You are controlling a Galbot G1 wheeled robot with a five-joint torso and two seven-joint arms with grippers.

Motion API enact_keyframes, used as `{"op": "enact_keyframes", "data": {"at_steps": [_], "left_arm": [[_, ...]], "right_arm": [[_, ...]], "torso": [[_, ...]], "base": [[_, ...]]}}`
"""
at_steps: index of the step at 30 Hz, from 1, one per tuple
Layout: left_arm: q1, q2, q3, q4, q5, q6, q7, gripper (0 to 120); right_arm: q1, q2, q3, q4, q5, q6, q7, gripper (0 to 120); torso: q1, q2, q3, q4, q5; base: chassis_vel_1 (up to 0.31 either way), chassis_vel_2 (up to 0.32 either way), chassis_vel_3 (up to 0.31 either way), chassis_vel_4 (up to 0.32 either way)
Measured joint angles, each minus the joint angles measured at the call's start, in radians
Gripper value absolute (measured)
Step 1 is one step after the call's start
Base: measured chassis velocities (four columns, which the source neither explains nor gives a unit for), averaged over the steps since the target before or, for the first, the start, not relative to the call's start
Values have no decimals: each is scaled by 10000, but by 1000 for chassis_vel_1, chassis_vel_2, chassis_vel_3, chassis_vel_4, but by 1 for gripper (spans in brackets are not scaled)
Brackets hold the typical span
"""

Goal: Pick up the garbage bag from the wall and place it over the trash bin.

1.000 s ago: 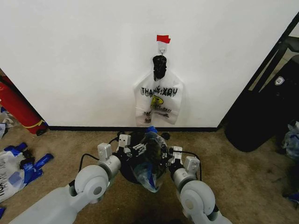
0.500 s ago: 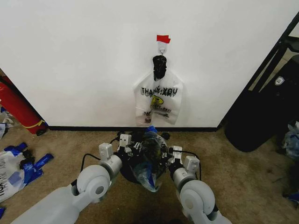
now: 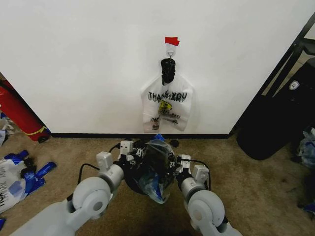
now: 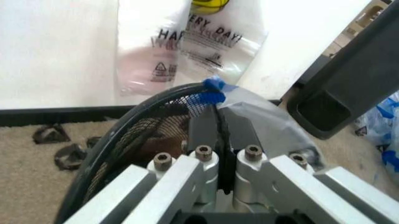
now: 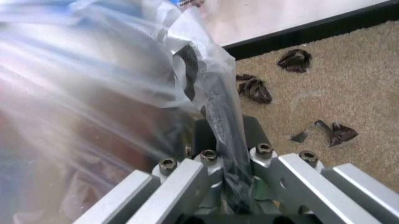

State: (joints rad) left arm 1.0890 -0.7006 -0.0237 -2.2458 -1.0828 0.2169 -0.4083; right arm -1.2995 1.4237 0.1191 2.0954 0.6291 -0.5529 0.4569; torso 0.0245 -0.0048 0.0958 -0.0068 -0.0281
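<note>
With both grippers low centre of frame at the trash bin (image 3: 135, 179), left gripper (image 4: 221, 128) pinches the garbage bag (image 3: 156, 167) at the rim; right gripper (image 5: 219, 135) clamps bag film. Advice: spread evenly, seat the blue hem outside the wire rim.

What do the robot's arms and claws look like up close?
Both arms are smooth, rounded and pale grey-white, with big ball-like joints. The left gripper and right gripper sit on boxy silver wrist blocks, with thin black cables looping beside them. Close up, the left gripper has flat dark fingers on angled silver metal bars with round bolt heads. The right gripper is built the same.
</note>
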Motion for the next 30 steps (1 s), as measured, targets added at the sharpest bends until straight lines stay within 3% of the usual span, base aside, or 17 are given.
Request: {"op": "enact_keyframes", "data": {"at_steps": [5, 10, 19, 30], "left_arm": [[309, 329, -484, -453, -107, 0, -41, 0], [212, 441, -710, -485, -217, -1, -133, 0], [96, 1201, -1036, -506, -575, -21, -231, 0], [-337, 1795, -1181, 537, -1044, 9, -209, 0]], "right_arm": [[84, 11, -49, -52, 79, -1, 0, 0], [62, -34, -64, -56, 93, -1, -22, 0], [-24, -184, -34, -17, 149, 39, -141, 0], [-323, -535, 108, 110, 110, 290, -498, 0]], "torso": [[0, 0, 0, 0, 0], [0, 0, 0, -2, -1], [0, 0, 0, 0, 1], [0, 0, 1, -1, 0]], "base": [[0, 0, 0, 0], [0, 0, 0, 0], [0, 0, 0, 0], [0, 0, 0, 0]]}}
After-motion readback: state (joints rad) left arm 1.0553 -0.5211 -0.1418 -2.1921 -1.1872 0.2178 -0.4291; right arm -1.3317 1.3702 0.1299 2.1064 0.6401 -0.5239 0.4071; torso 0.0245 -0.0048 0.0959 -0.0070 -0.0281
